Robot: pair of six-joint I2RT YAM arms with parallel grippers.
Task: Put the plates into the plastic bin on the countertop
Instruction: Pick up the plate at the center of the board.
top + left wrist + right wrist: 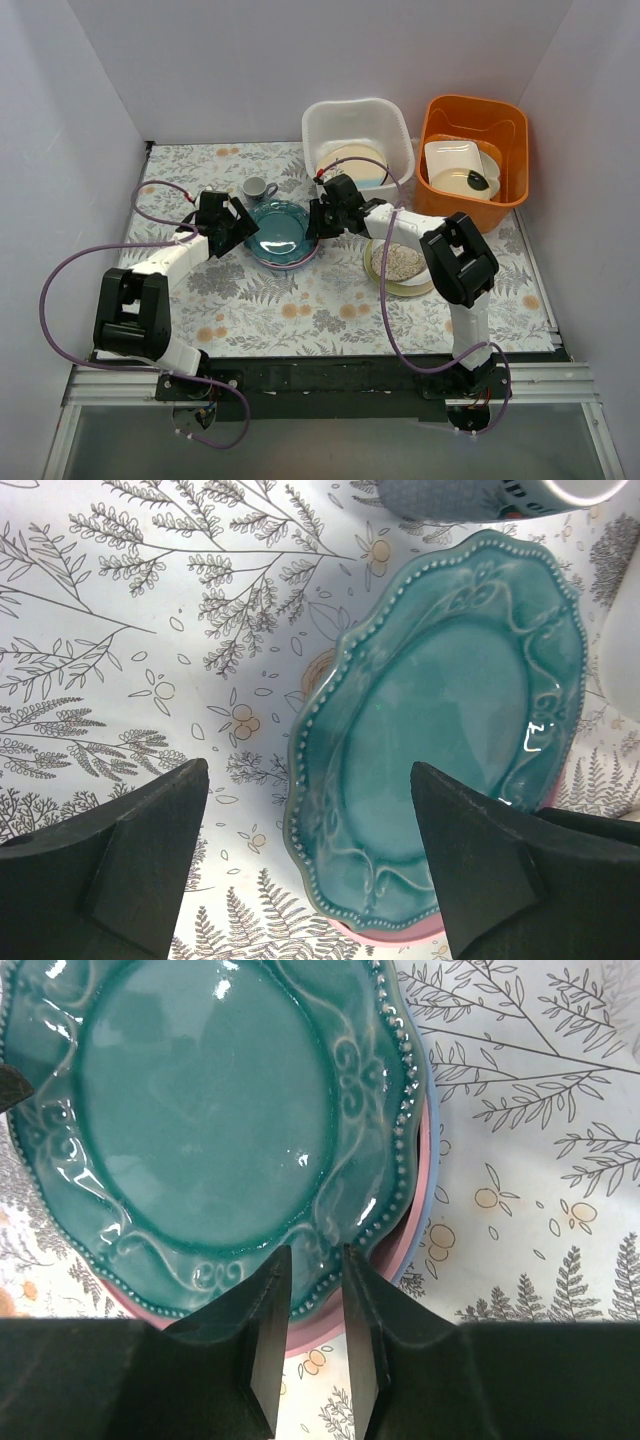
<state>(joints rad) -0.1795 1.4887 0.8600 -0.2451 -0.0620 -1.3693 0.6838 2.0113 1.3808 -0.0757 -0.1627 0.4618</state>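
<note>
Currently: teal plate (279, 232), lying on a pink plate (402, 1248), mid-worktop (300, 310), just in front of the white bin (320, 125). Left claw (308, 768): spread wide, empty, at the plate's left side, with the scalloped edge showing between its fingers. Right claw (315, 1250): narrowed to a slit, nothing in it, at the plate's right rim

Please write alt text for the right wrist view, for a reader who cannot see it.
A scalloped teal plate lies on top of a pink plate and a blue plate on the fern-printed countertop. The right gripper, fingers a narrow gap apart, is at its near rim.
</note>
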